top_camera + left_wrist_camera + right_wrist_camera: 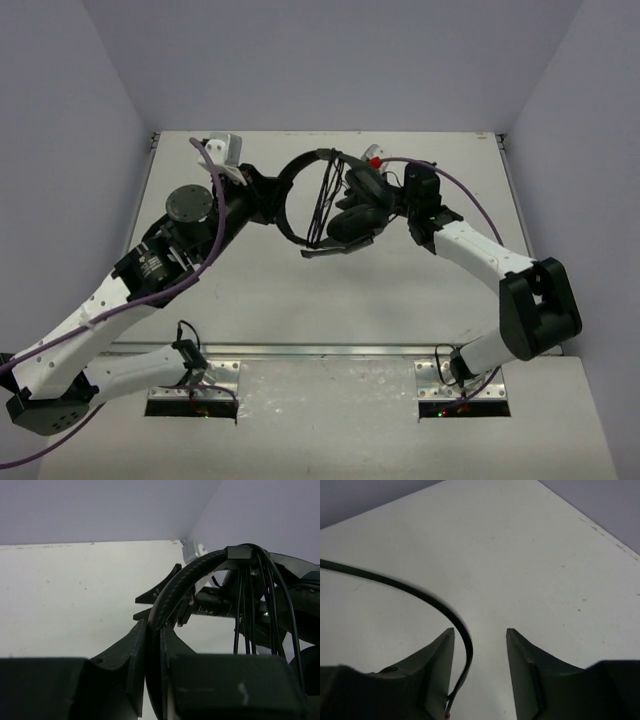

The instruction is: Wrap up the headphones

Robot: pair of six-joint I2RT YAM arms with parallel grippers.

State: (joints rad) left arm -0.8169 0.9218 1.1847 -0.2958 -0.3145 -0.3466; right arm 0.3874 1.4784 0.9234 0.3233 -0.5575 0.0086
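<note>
Headphones (345, 205) over far-centre of tabletop (300, 300), headband (175, 597) clamped in left pincer (152, 630), jaws shut tight on it. Several cable turns (247, 605) already laid across headband hoop. Right pincer (480, 635) partly open, gripping nothing; loose cable tail (410, 587) runs between its jaws, close by one finger. Judgement: wrapping well advanced, not finished; tail left to wind and tuck.

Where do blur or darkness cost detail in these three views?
Top external: evenly lit, sharp, the black over-ear headphones readable. Left wrist: the padded black headband and dark left gripper merge into silhouette. Right wrist: the thin black cable is smeared, the dark fingers of the right gripper soft.
</note>
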